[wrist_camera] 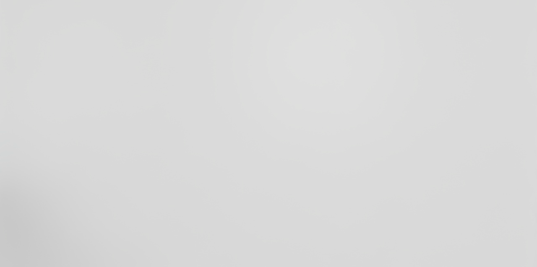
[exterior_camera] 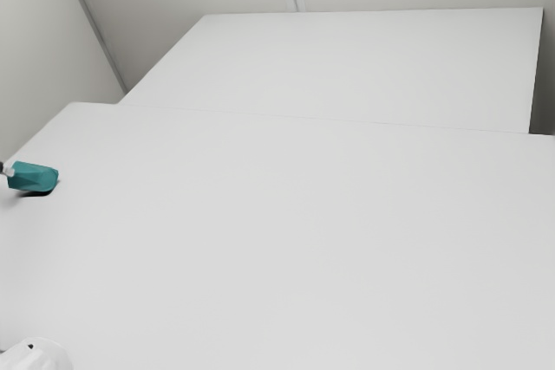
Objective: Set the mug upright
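At the exterior view's left, the teal mug (exterior_camera: 33, 178) is sideways over the worktop (exterior_camera: 286, 231), its long axis, to be raised vertical, extending toward that view's right from the adjoining dark-and-pale part (exterior_camera: 6, 169), probably the hand, whose opening and hold cannot be determined.

Worktop (exterior_camera: 303, 223): matt, evenly smooth, material unclear. Faceted teal object (exterior_camera: 32, 178): hard, plastic-looking. Rounded white part (exterior_camera: 28, 360): smooth, plastic-looking.

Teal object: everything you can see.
The teal object, likely the mug, is faceted and looks opaque, material unclear. It's roughly sideways, not upright, at the exterior view's left, with a dark shadow beneath; contact with the white table is unclear. A whitish piece adjoins one end, perhaps part of it.
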